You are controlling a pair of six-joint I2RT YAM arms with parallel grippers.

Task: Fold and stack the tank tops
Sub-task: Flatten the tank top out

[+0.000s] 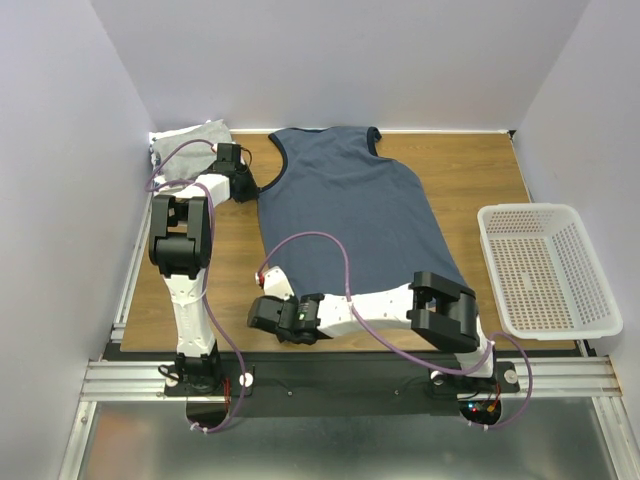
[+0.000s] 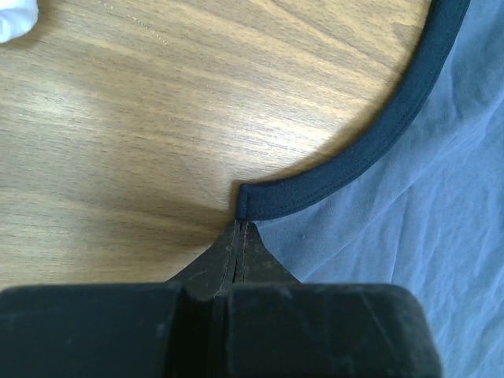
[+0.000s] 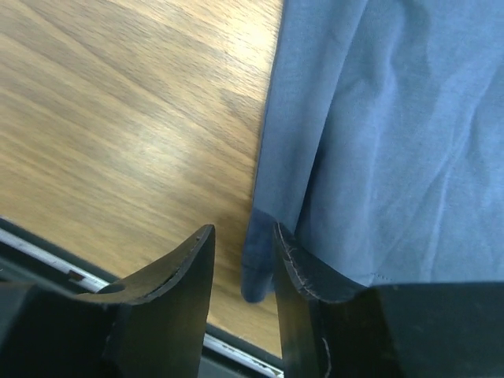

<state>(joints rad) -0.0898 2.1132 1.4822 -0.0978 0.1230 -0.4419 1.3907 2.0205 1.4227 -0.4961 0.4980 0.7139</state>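
Note:
The large slate-blue tank top [image 1: 345, 205] lies spread flat on the wooden table, neck to the back. My left gripper [image 1: 247, 186] is at its left armhole, shut on the dark trim [image 2: 346, 169], which ends right at my fingertips [image 2: 239, 230]. My right gripper [image 1: 258, 308] is open at the near left hem corner. That corner [image 3: 258, 264] hangs between my two fingers [image 3: 189, 260], with the blue cloth [image 3: 394, 134] beyond. The light grey top [image 1: 190, 140] lies bunched at the back left corner. The black-and-white patterned top is mostly hidden under it.
A white mesh basket [image 1: 590, 270] stands at the table's right edge. Bare wood [image 1: 480, 175] lies right of the blue top. The table's near edge and metal rail [image 3: 47, 264] are just below my right fingers. A bit of pale cloth [image 2: 16, 20] shows in the left wrist view.

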